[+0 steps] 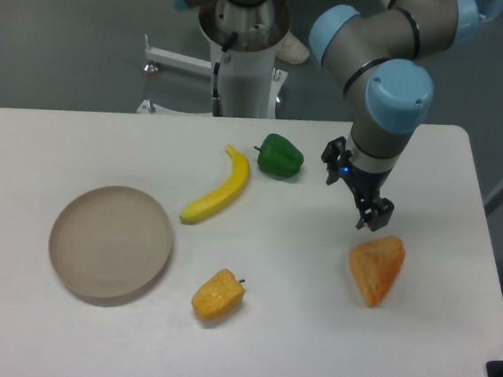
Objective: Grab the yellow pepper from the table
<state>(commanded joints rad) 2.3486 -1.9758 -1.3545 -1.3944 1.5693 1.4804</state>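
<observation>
The yellow pepper (217, 295) lies on its side on the white table (307, 354), front centre, with its short dark stem pointing right. My gripper (371, 217) hangs far to its right and further back, just above the upper edge of the orange wedge. It points down, its dark fingers stand slightly apart, and nothing is between them. The grey and blue arm reaches in from the top and hides the gripper's upper part.
An orange wedge-shaped piece (376, 266) sits right below the gripper. A banana (218, 188) and a green pepper (280, 156) lie behind the yellow pepper. A beige plate (110, 242) is to its left. The robot's base column (243, 54) stands behind the table.
</observation>
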